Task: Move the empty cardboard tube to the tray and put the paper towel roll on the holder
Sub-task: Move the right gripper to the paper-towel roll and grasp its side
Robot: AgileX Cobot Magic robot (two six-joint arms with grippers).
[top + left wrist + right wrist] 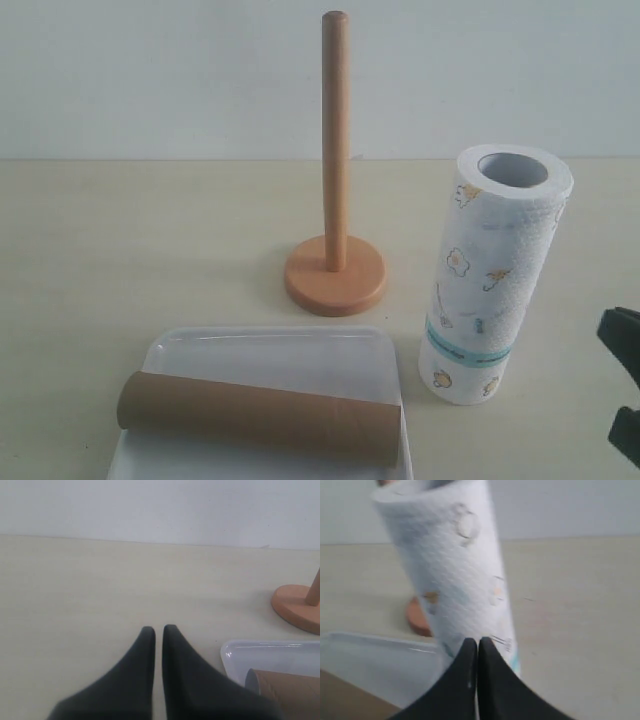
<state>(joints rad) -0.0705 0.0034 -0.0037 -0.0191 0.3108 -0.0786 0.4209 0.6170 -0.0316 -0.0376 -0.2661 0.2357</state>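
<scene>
Well, from the outside camera, half my job looks done: the empty cardboard tube lies on its side across the tray. The paper towel roll stands upright on the table just beside the tray and near the holder, whose rod is bare. So, as I judge it, getting the roll onto that rod is what is left.

Through my left wrist camera, my left pincer is closed tip to tip on nothing, hovering over bare table beside the tray's corner.

Through my right wrist camera, my right pincer is likewise pressed shut and empty, pointing at the roll close ahead. I cannot tell whether it touches the paper.
</scene>
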